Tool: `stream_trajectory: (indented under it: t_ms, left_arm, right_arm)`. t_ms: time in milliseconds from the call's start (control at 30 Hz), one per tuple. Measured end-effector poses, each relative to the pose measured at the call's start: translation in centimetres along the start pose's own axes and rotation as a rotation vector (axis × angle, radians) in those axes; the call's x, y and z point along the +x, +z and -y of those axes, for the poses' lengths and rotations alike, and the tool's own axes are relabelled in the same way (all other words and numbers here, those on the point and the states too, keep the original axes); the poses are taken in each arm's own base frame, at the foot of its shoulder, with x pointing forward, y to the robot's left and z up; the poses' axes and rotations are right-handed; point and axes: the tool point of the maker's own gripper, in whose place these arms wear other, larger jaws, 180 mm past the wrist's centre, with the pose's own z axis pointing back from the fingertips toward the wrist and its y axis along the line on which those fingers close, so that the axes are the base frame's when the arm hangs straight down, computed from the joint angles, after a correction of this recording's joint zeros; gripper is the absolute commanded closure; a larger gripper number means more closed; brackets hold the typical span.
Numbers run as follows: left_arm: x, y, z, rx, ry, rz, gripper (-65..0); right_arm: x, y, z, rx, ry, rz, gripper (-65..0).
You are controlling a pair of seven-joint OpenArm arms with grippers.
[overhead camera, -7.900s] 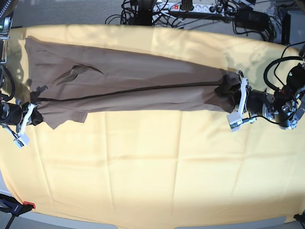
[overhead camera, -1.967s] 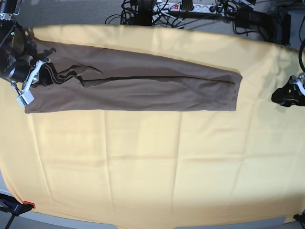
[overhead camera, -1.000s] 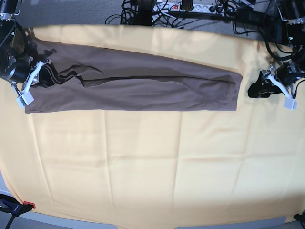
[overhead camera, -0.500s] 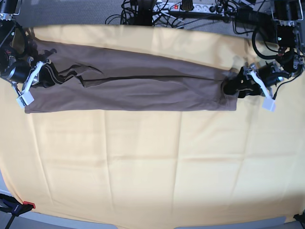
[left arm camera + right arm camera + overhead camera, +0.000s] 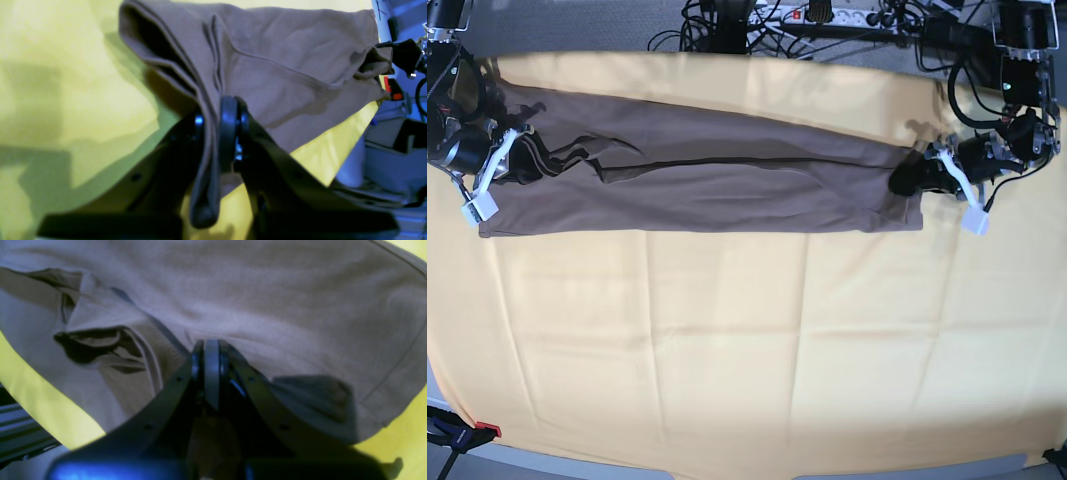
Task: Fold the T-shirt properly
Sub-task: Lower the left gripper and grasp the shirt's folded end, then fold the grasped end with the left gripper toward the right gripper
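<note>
On the yellow cloth (image 5: 727, 340) covering the bench, the long folded T-shirt (image 5: 717, 185) lies stretched between two low-reaching arms, the left hand (image 5: 217, 133) pinched onto one end's bunched fabric, the right hand (image 5: 206, 373) clamped on the other.

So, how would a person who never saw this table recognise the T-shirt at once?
A large yellow cloth covers the table. Along its far side lies the T-shirt, a long taupe-brown strip pinched at each end by a gripper. It is the only brown fabric there.
</note>
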Motion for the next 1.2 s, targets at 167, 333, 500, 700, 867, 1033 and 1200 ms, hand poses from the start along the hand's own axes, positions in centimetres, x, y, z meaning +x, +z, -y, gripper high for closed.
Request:
stream_trajectory:
  t_ms: [167,333,500,700,867,1033,1200]
  left_arm:
    - [0.9,-0.3,5.4,-0.237,-0.105,-0.010,0.0]
    - [2.1,-0.9,8.7,-0.294,-0.218,0.020,0.0]
    - [3.2,-1.3,12.2,-0.354,-0.307,0.074,0.0]
    - [3.4,-3.3,14.7,-0.441,-0.251,0.157,0.0]
    - [4.1,-5.1,16.6,-0.485,-0.209,0.240,0.0]
    - [2.3,-8.4,19.1,-0.513,-0.223,0.185,0.0]
    - [1.2,-10.6,20.7,-0.506,-0.257,0.150,0.0]
  right_arm:
    - [-0.1,0.0,0.0,-0.003,0.001,-0.003,0.0]
    - [-0.7,0.0,0.7,-0.037,0.019,-0.038,0.0]
    - [-0.8,0.0,0.7,-0.039,0.020,-0.041,0.0]
    - [-0.8,0.0,0.7,-0.039,0.020,-0.041,0.0]
    - [-0.8,0.0,0.7,-0.039,0.020,-0.041,0.0]
    - [-0.8,0.0,0.7,-0.039,0.020,-0.041,0.0]
    - [-0.8,0.0,0.7,-0.039,0.020,-0.040,0.0]
